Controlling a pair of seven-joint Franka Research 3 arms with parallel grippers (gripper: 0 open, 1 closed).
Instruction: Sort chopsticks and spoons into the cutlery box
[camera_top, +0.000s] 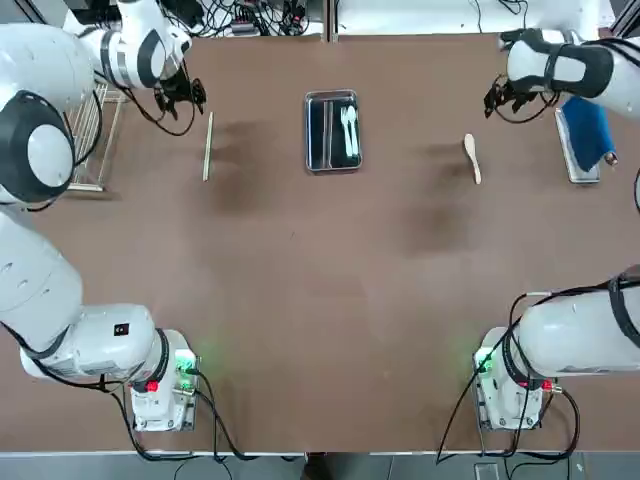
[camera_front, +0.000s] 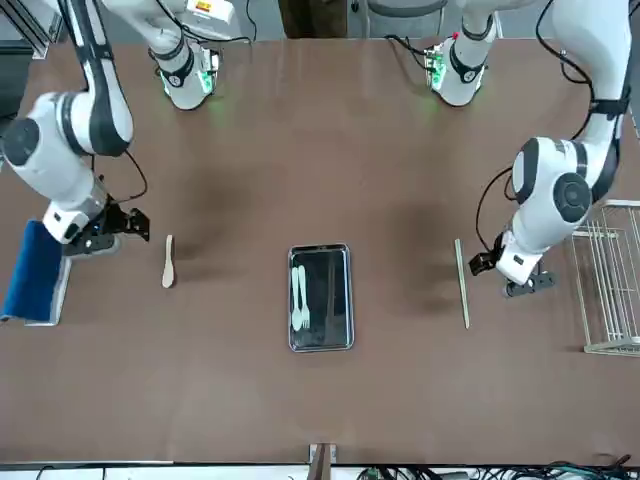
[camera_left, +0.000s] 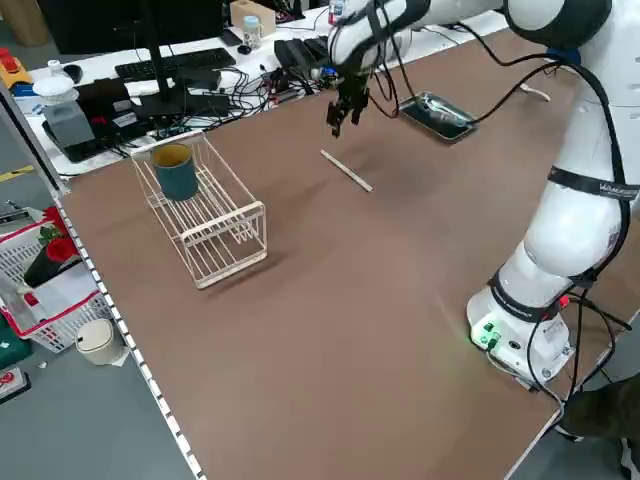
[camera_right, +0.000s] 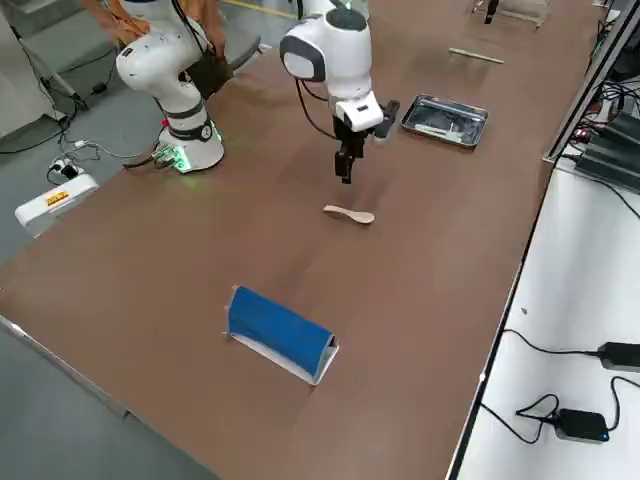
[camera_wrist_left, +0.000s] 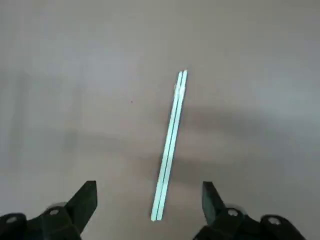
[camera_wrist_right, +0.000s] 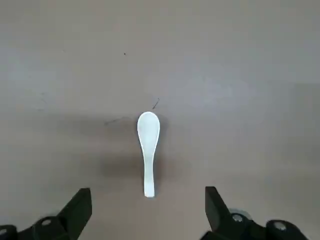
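Looking down from overhead, we start at the far left edge of the table (camera_top: 300, 300), where a white wire rack (camera_top: 88, 140) stands with a blue cup (camera_left: 177, 170) inside it, as the left side view shows. Just right of the rack our left gripper (camera_top: 183, 95) hangs above the table with its jaws spread wide and nothing between them. Its wrist view shows the chopsticks (camera_wrist_left: 170, 145) lying on the bare tabletop between the two fingers (camera_wrist_left: 82, 202), apart from both. From above, the chopsticks (camera_top: 208, 146) lie side by side as a pair, just right of that gripper, running near to far.

In the far middle of the table sits the cutlery box (camera_top: 332, 131). A white spoon and a white fork already lie in its right half, and dark thin sticks seem to lie along its left half, though we cannot tell what they are.

Further right, a single spoon (camera_top: 472, 158) rests on the table, bowl toward the far side. Our right gripper (camera_top: 500, 97) hovers to the far right of it, jaws fully apart and holding nothing; in its wrist view the spoon (camera_wrist_right: 148, 152) lies between the open fingers (camera_wrist_right: 77, 207), untouched. At the right edge stands a blue-topped holder (camera_top: 585, 137).
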